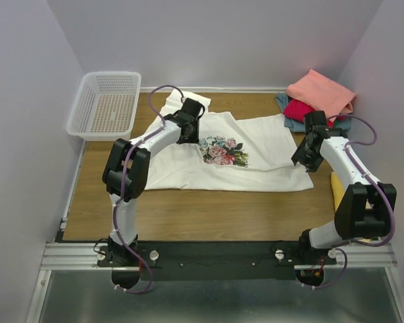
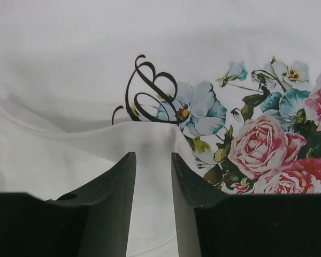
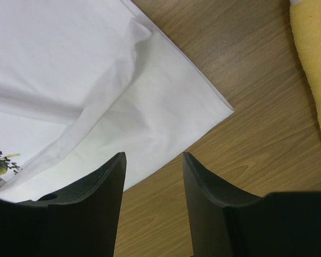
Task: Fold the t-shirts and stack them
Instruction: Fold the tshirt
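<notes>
The white t-shirt (image 1: 262, 145) lies spread across the middle of the tabletop (image 1: 209, 212), rose print up, with the pile of folded t-shirts (image 1: 320, 94) near its far right corner. The left tool (image 2: 152, 156) is released, jaws parted astride a raised ridge of cloth beside the print. The right tool (image 3: 152, 156) hangs released over the shirt's near right corner.

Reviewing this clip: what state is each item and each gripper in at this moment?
white t-shirt: spread out, print up, wrinkled, not yet folded.
salmon-pink shirt: folded, top of the far-right stack.
crimson shirt: folded, under it.
grey-blue shirt: bottom of the stack.
basket: upright, far-left corner.
left gripper: jaws apart, over the print's edge.
right gripper: jaws apart, over the white shirt's corner.
</notes>
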`<act>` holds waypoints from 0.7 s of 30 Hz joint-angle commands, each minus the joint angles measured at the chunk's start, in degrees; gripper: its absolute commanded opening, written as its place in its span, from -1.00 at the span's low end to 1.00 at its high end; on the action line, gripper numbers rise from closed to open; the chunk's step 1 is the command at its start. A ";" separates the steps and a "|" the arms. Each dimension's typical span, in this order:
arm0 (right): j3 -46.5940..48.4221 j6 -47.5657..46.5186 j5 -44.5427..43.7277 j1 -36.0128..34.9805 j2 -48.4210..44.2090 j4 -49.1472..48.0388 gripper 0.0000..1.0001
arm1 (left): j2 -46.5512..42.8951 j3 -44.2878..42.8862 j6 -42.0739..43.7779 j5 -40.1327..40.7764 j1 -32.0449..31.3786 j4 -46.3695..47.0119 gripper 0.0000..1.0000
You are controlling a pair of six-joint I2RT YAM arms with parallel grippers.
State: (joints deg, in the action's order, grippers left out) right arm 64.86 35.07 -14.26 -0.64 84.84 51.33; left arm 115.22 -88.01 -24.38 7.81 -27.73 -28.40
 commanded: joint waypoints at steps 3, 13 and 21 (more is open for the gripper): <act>0.09 0.53 0.20 0.29 -1.69 0.70 0.10 | -8.40 -0.16 2.41 6.95 -0.22 7.12 -0.02; -1.49 -0.70 3.36 0.29 0.50 -0.70 0.10 | -14.05 8.78 1.62 9.67 -0.22 1.87 -0.03; -7.55 -0.88 7.22 0.38 0.77 -5.09 0.12 | -27.83 23.75 -4.88 10.12 1.88 -3.23 -0.03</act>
State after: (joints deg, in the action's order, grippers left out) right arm 60.55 34.85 -11.03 -0.64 84.79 49.43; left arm 95.53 -68.86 -25.06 15.57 -27.20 -26.85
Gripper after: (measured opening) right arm 0.559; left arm 0.488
